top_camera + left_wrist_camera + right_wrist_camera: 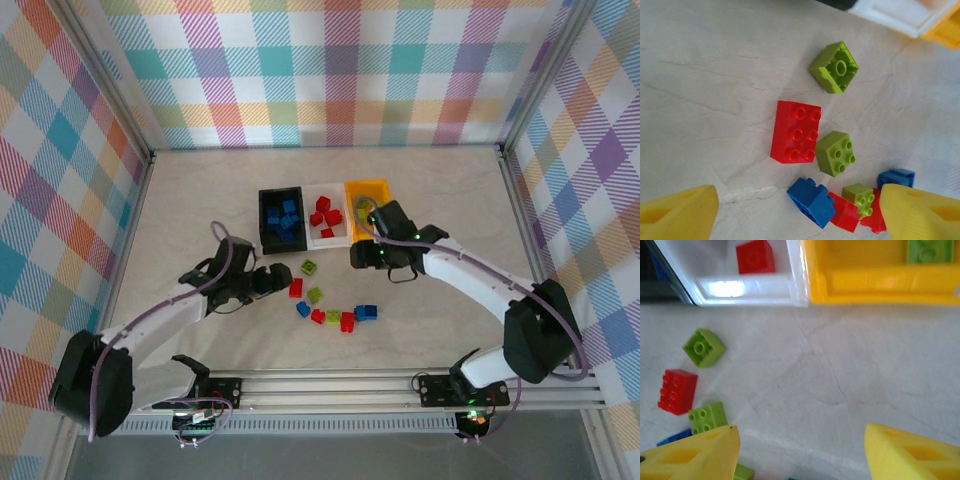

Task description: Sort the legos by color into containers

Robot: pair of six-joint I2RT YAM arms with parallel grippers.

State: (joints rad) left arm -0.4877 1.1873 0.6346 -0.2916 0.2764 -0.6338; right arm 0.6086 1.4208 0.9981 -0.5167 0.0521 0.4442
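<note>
A: Eight or so legos [333, 316] lie loose on the table [190, 210], on the near side of the bins. Left end effector [272, 283] sits just left of the pile, wide open, holding nothing.

B: Target?

A: I'd say the red brick [796, 132]. It's nearest, flat, studs up. A lime brick [836, 153] sits just beside one corner, so that finger has to slip into the gap. Otherwise turn the wrist and grip the ends.

B: Blue brick [811, 201] looks nearer the fingers in the wrist view.

A: It's tilted, against another red. Worse grab. Centre on the red, then come straight down.

B: Bins?

A: Black bin [264, 222] has blues, white bin [329, 243] has reds, yellow bin [365, 185] has at least one lime. Red goes to the middle one. Clear the wall before opening.

B: Right side?

A: Right end effector [800, 440] hangs over bare table just short of the yellow bin, fingers well apart, empty. Best parked there while left crosses to white, or the arms crowd each other.
</note>
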